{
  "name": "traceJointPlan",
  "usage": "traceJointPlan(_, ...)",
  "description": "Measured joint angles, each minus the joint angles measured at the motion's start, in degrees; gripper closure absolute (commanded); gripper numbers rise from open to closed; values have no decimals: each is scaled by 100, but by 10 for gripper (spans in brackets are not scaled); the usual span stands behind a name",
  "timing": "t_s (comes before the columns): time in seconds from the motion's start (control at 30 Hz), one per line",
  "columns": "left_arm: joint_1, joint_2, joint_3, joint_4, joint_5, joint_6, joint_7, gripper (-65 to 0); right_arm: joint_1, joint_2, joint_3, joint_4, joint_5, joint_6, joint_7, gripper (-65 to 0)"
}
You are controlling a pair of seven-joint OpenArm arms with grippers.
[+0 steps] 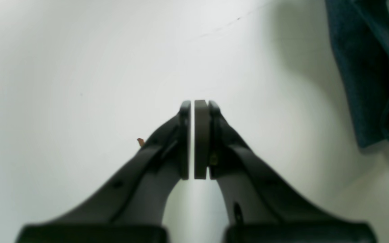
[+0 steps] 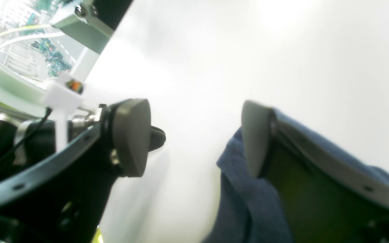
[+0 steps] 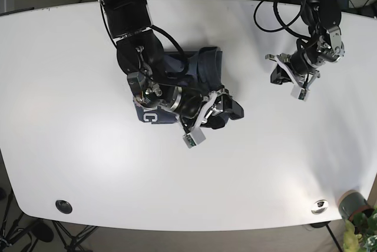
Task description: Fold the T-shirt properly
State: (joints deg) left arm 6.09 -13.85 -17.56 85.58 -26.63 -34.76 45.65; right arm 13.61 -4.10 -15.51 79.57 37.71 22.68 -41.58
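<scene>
While the right claw (image 2: 194,138) gapes empty over the folded T-shirt (image 3: 177,81), seemingly about to grasp it, the left claw (image 1: 192,108) rests nearly closed, holding nothing, aside on the surface (image 3: 70,146).

T-shirt (image 3: 177,84) dark navy blue, white block lettering (image 3: 149,118) at one edge. Worktop (image 3: 70,116) plain white. Both hands black, grey pads (image 2: 132,136); left hand (image 1: 193,103), right hand (image 2: 194,135).

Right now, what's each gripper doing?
Left gripper: shut, holding nothing, over bare table.
Right gripper: open, empty, at the blue T-shirt edge.
</scene>
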Motion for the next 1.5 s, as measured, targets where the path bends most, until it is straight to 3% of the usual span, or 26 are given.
traceJointPlan(0.13, -170, 2, 9, 201, 26, 0, 15, 0, -398, 282, 26, 625, -22, -70, 7, -400)
traceJointPlan(0.27, -339, -2, 107, 374, -4, 0, -26, 0, -826, 516, 7, 1257, -11, -382, -96, -400)
traceJointPlan(0.33, -398, -33, 304, 380, 17, 24, -20, -40, -1005, 629, 7, 1545, -33, -466, -210, -404)
traceJointPlan(0.53, -487, 15, 640, 457, -7, 22, -4, -207, -1530, 997, 7, 2186, -24, -446, -219, -401)
traceJointPlan(0.7, -579, -11, 901, 468, 42, 26, 20, -217, -1853, 1296, 4, 2203, -24, -448, -267, -400)
traceJointPlan(0.8, -732, 131, 1080, 468, 42, 28, 17, -217, -2024, 1351, 13, 2199, -39, -450, -234, -384)
traceJointPlan(1.0, -1167, 330, 1731, 468, -2, 22, 17, -217, -2103, 1379, 133, 2190, -46, -452, -234, -200)
traceJointPlan(1.1, -1456, 304, 2146, 439, 7, 192, 11, -217, -2057, 1421, 142, 2063, -28, -428, -197, -157)
traceJointPlan(1.23, -1777, 468, 2813, 372, 24, 774, -48, -217, -2017, 1379, 317, 1777, -44, -422, -243, -149)
traceJointPlan(1.43, -2249, 549, 3235, -817, -24, 800, -173, -217, -1952, 1440, 562, 1241, -129, -437, -157, -147)
traceJointPlan(1.5, -2420, 452, 3362, -1331, -7, 848, -520, -217, -2017, 1436, 527, 1182, -109, -424, 138, -149)
